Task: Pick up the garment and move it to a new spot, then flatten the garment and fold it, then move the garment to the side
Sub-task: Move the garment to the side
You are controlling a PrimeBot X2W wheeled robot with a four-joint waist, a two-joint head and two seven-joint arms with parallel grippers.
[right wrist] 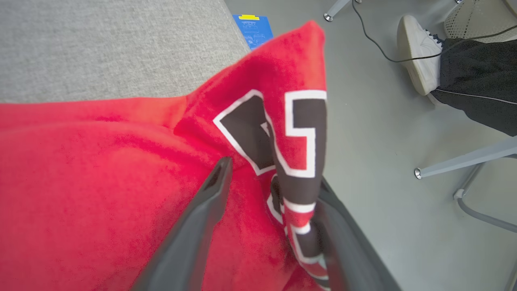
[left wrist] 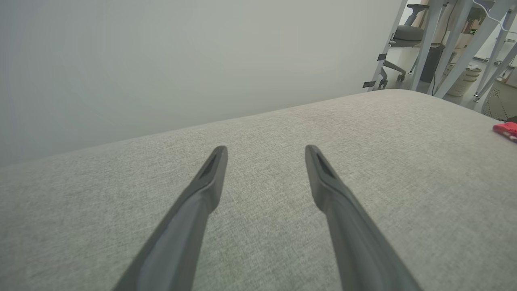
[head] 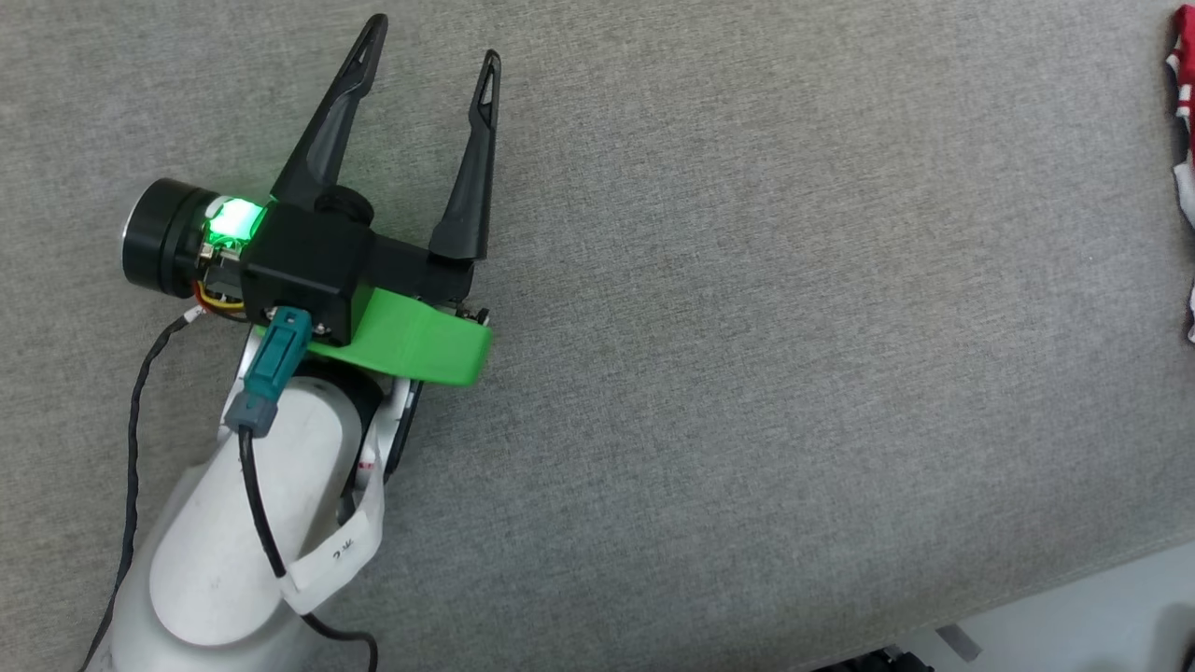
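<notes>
Garment [right wrist: 80,182], grey cushion [right wrist: 101,48] edge, person's shoe [right wrist: 418,52] beyond

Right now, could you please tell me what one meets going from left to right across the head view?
left claw → grey cushion → garment, at the right edge

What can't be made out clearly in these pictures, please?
- Jersey: head view, cut off by the right edge.
- Numerals: right wrist view, creased fold, unreadable.
- Right gripper: right wrist view, one fingertip behind the fold.
- Person's leg: right wrist view, cut off by the right edge.
</notes>
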